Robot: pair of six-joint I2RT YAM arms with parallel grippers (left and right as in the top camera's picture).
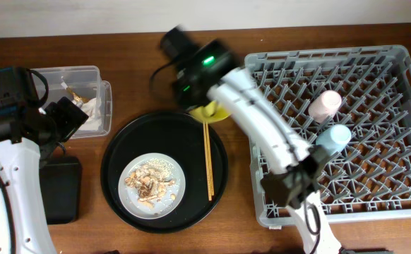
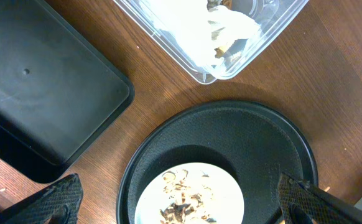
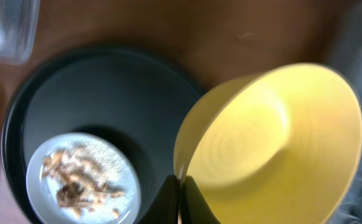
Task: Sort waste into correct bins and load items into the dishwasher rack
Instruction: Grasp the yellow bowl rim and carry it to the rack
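My right gripper [image 3: 181, 186] is shut on the rim of the yellow saucer [image 3: 274, 143], which tilts above the table by the far right edge of the round black tray [image 1: 121, 152]. From overhead only a part of the saucer [image 1: 216, 111] shows under the arm. The grey-white plate [image 1: 124, 192] with food scraps [image 1: 151, 182] lies on that tray, and the chopsticks [image 1: 208, 161] lie to its right. My left gripper [image 2: 181, 202] hangs open and empty to the left of the round tray. Paper wrappers [image 2: 218, 25] lie in the clear box [image 1: 85, 74]. The pink cup [image 1: 325, 104] and blue cup [image 1: 334, 136] lie in the dishwasher rack [image 1: 375, 169].
The shallow black rectangular tray [image 1: 61, 190] sits at the left, in front of the clear box. The right arm reaches across the rack's left edge.
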